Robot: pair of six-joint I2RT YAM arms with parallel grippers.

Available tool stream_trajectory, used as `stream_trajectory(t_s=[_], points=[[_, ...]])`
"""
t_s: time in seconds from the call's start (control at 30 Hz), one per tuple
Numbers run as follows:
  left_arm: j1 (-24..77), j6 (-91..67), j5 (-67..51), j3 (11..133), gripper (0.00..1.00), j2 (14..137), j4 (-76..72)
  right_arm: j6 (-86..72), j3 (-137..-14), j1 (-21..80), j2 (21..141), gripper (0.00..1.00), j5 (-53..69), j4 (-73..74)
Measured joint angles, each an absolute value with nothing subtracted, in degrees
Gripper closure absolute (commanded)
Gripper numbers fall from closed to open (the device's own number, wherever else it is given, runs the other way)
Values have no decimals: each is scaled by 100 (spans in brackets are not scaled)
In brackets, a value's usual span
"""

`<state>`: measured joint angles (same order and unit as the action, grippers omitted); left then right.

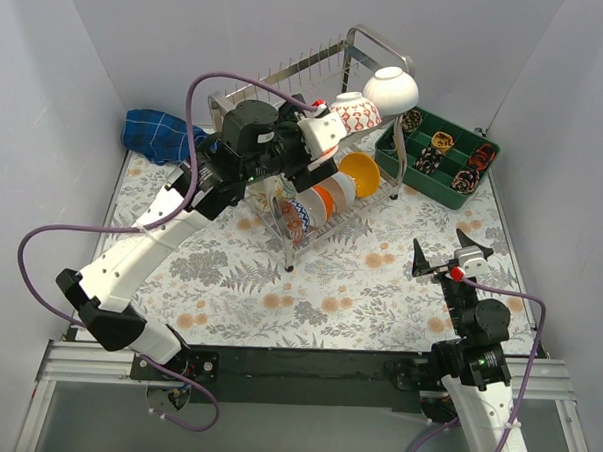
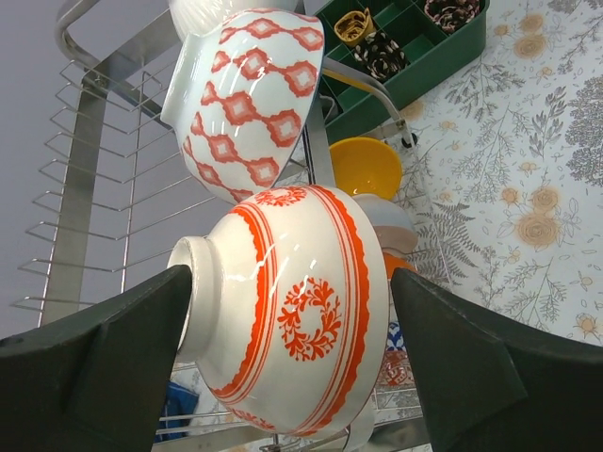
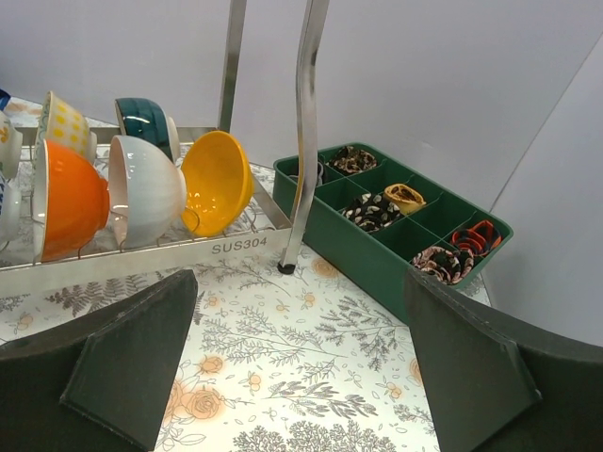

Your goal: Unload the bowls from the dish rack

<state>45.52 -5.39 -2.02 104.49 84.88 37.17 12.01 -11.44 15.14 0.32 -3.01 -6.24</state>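
Floral table [image 3: 301, 377], one dish rack [image 3: 236, 247], one green tray [image 3: 363, 259]

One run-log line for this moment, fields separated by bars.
left gripper: open, straddling orange-banded bowl | right gripper: open, empty | dish rack: not yet unloaded

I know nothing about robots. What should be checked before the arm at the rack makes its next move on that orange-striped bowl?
1. Left pincer straddles the orange-striped bowl, one finger each side: ok.
2. Firm hold on that bowl: cannot tell.
3. Clearance from the diamond-patterned bowl just above it: cannot tell.
4. Right pincer open and well away from the dish rack: ok.
5. Free room on the floral tabletop for setting down: ok.
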Motion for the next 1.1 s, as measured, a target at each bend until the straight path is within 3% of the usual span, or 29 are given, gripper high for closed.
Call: stream_trajectory(t_s=[0.33,0.47,0.9,1.1], points=[[4552,-574,-259,10447,46,8396,3682,1201,-1144,1514,32,1,-301,-615],[4552,-556,-257,10440,64,8392,3675,1199,-1144,1514,32,1,-301,-615],[4552,-370,84,10425,83,8388,3385,1201,-1144,1514,32,1,-301,-615],[4552,-226,268,10422,84,8340,3041,1201,-1144,1514,32,1,-301,-615]])
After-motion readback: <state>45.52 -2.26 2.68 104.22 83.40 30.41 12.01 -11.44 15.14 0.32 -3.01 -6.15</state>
